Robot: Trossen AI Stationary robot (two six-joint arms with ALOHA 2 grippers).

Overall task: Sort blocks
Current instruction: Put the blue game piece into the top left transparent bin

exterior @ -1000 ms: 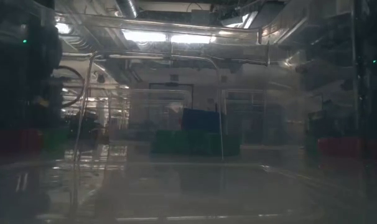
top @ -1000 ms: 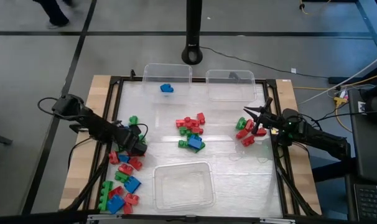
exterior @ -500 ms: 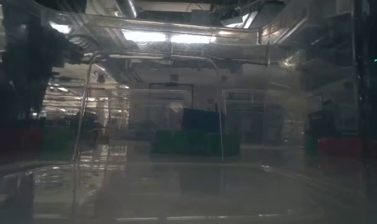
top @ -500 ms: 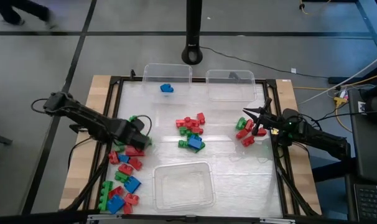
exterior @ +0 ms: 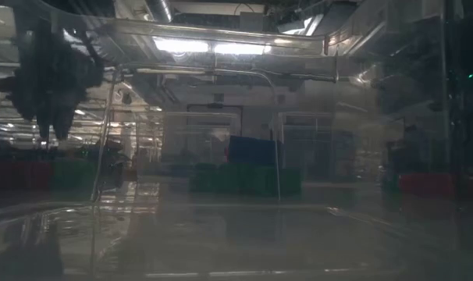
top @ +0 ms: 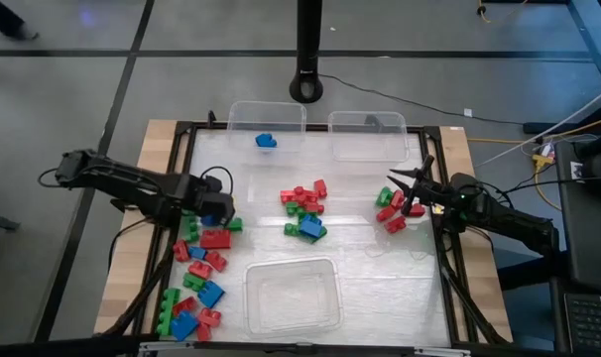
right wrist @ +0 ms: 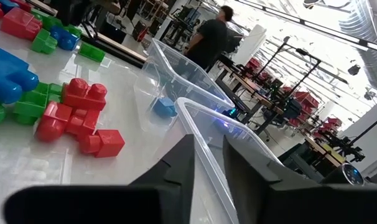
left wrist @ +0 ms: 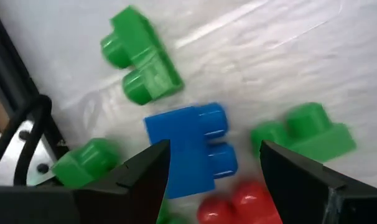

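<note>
A blue block (left wrist: 191,148) is framed, ungripped, by the parted left gripper (left wrist: 213,177), hemmed by green blocks (left wrist: 140,55); the right gripper (top: 405,193) is nearly clenched, empty.

— What are the blocks (left wrist: 191,149) looking like?
— Smooth, glossy moulded plastic, catching highlights.
— And the bins (top: 292,296)?
— Clear, shiny plastic, showing the table (top: 370,243) through them; its top is gleaming wetly, with bare matt wood (top: 162,139) edging it.
</note>
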